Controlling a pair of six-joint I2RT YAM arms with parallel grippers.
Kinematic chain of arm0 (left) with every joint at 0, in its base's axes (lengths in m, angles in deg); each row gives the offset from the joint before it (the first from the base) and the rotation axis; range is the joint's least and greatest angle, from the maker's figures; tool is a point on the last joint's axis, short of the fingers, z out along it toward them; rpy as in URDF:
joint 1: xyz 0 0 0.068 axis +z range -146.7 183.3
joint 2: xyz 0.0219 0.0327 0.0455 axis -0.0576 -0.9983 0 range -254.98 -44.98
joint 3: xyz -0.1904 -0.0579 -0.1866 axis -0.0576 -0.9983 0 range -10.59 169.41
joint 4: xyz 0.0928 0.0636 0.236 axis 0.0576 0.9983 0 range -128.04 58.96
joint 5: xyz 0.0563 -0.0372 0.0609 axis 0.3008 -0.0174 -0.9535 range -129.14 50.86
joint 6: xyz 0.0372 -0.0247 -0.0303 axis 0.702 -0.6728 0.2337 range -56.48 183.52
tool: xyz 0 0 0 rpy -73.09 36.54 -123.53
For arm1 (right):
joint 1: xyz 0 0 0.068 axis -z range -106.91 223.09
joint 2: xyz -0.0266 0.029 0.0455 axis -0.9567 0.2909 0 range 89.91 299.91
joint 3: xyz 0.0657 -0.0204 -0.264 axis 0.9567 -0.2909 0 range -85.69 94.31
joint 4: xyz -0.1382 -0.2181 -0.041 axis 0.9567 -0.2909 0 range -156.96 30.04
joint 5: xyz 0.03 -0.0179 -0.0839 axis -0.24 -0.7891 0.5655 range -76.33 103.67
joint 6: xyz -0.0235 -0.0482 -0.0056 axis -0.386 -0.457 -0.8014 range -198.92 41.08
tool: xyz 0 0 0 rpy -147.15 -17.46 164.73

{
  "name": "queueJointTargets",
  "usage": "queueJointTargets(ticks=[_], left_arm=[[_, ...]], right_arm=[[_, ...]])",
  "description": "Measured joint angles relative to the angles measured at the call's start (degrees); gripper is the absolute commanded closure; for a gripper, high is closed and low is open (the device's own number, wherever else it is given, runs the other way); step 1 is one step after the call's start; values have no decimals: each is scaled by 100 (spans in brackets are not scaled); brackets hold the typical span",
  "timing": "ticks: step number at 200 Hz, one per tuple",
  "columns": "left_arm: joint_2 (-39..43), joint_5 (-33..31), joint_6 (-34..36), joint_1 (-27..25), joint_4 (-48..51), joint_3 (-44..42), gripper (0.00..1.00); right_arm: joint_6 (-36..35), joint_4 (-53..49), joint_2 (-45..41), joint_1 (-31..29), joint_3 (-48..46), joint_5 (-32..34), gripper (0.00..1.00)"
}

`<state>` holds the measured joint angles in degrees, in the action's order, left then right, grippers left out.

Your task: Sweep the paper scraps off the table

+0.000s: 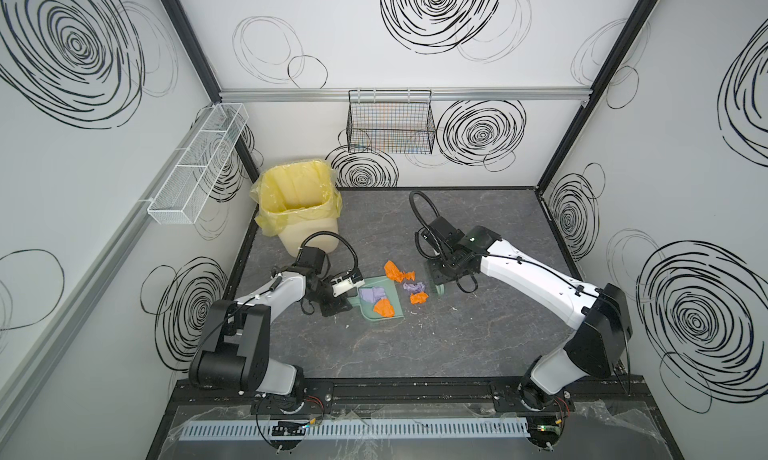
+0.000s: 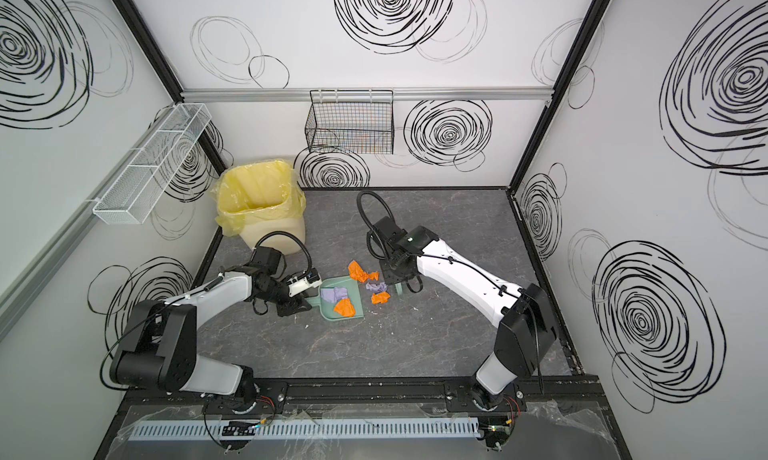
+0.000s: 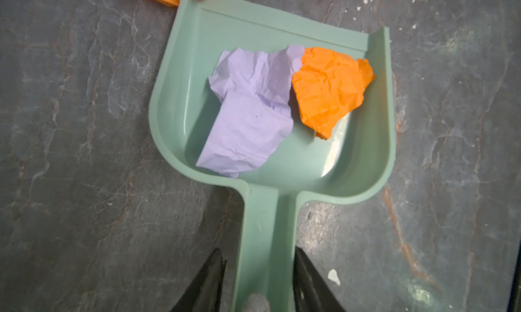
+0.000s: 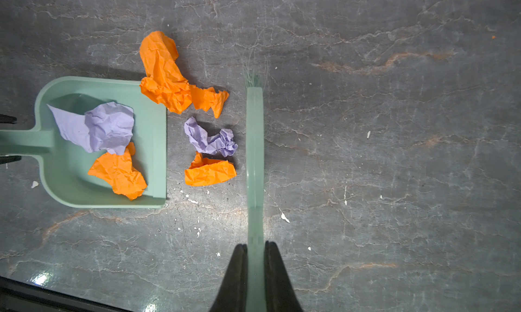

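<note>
At table [image 1: 415,345] centre in both top views: mint-green dustpan [image 1: 376,281] lies flat, mouth toward 3 o'clock. Six paper scraps [image 4: 210,138] visible. One lavender and one orange sit inside the pan. Three orange and one lavender lie on the table between the pan lip and the hand brush [image 4: 255,144], which is at their 3 o'clock.

Right gripper [image 4: 256,244] clamped on brush handle.

Left gripper [image 3: 258,250] straddles dustpan handle; cannot tell whether it grips.

Yellow-lined bin [image 1: 291,229] at 10 o'clock.

Both arms reach inward and low, left gripper [image 3: 258,251] jaws parted, right gripper [image 4: 255,244] pinched tight.
</note>
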<state>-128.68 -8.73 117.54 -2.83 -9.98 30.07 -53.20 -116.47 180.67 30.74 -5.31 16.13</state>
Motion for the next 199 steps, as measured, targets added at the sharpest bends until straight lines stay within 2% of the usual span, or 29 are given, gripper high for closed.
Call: queueJointTargets(ticks=[7, 20, 28, 50, 83, 105, 120, 138, 149, 158, 183, 199], left_arm=[[17, -11, -2, -13, -7, -9, 59], [57, -33, 7, -48, -17, -31, 50], [74, -50, 9, -72, -31, -42, 50], [79, -103, -9, -142, -57, -61, 52], [76, -133, -4, -181, -83, -61, 63], [74, -136, -7, -181, -81, -61, 66], [72, -140, -2, -181, -83, -61, 60], [72, -173, -24, -201, -96, -61, 47], [72, -212, -35, -236, -116, -61, 44], [72, -240, -57, -273, -120, -61, 46], [72, -313, -101, -369, -129, -66, 58], [68, -354, -116, -389, -153, -68, 59]], right_arm=[[0, 7, 0, 0, 0, -7, 100], [0, 9, -2, 0, 0, -15, 100], [0, 11, -2, 0, 0, -20, 100], [0, 24, -2, 0, -2, -44, 100], [0, 52, -4, 0, -31, -66, 100], [0, 68, -7, 0, -33, -72, 100], [0, 96, -20, 0, -61, -81, 100], [0, 98, -52, 0, -76, -83, 100], [0, 111, -81, 0, -83, -83, 100], [0, 116, -103, 0, -85, -83, 100], [2, 149, -157, 0, -127, -87, 100], [2, 157, -168, 0, -173, -94, 100]])
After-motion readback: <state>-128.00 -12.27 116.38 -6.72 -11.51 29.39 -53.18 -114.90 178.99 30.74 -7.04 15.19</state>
